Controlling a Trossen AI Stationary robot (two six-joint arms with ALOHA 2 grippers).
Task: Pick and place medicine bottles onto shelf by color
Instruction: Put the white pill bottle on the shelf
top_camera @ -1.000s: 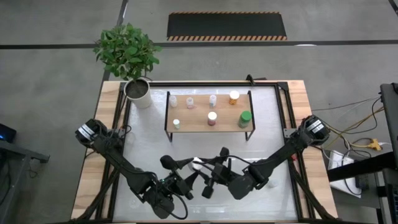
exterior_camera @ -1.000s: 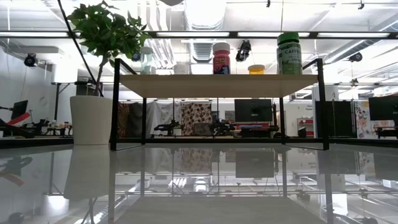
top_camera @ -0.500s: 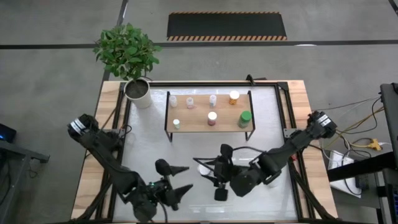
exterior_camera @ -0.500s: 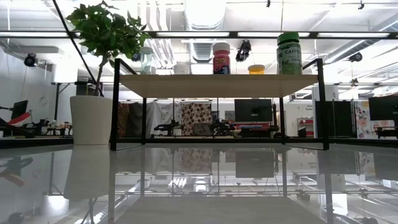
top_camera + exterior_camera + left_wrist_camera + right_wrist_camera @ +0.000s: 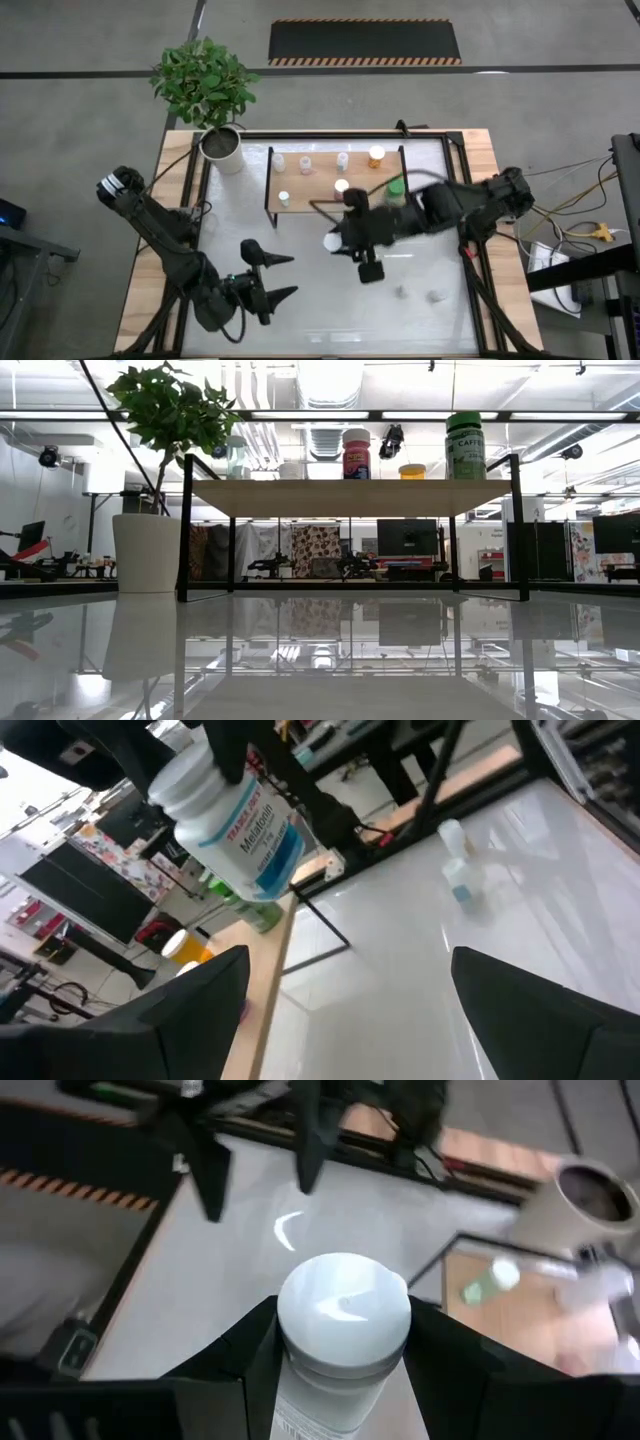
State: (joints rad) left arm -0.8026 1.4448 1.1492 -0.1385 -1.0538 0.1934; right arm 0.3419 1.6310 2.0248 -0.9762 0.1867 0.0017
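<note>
Bottle [image 5: 343, 1342] sits clamped between the right gripper [image 5: 345, 240] fingers, right beside the shelf [image 5: 320, 190] front edge; left gripper [image 5: 268, 275] hangs wide open, empty, farther off.

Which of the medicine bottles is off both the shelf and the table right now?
The white-capped bottle, gripped in the right gripper in front of the shelf; every other bottle stands on the shelf or the table.
</note>
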